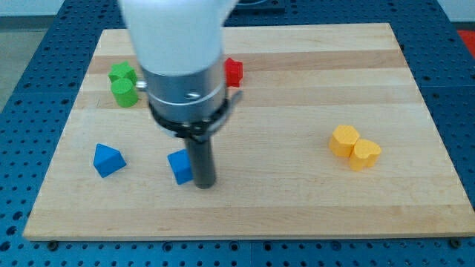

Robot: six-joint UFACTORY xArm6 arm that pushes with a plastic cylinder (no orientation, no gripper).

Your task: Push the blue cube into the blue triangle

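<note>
Currently my tip (pixel 204 184) is down on the board (pixel 297 200), pressed against or just beside the blue cube (pixel 180 166), which sits directly on the view's left of it; whether they truly touch I cannot tell, since the rod's edge overlaps the cube's. No fingers on this rig, so nothing is clenched or released: the rod only pushes. Blue triangle (pixel 108 159) lies further to the view's left of the tip, beyond the cube, at about the same height in the view, with bare board between the two blue blocks. Judgement: approach step looks done, push step is in hand, cube not yet against the triangle. Next move calls for a straight slide toward the view's left, keeping the tip centred on the cube's near face so it does not rotate or slip off above or below the rod. Slight upward bias may be needed, as the triangle sits marginally higher in the view than the cube. Other blocks are well clear of that line: two green blocks (pixel 123 83) up and to the left of the tip, a red block (pixel 234 72) above it, partly hidden behind the arm, two yellow blocks (pixel 354 146) touching each other, far to the right.
</note>
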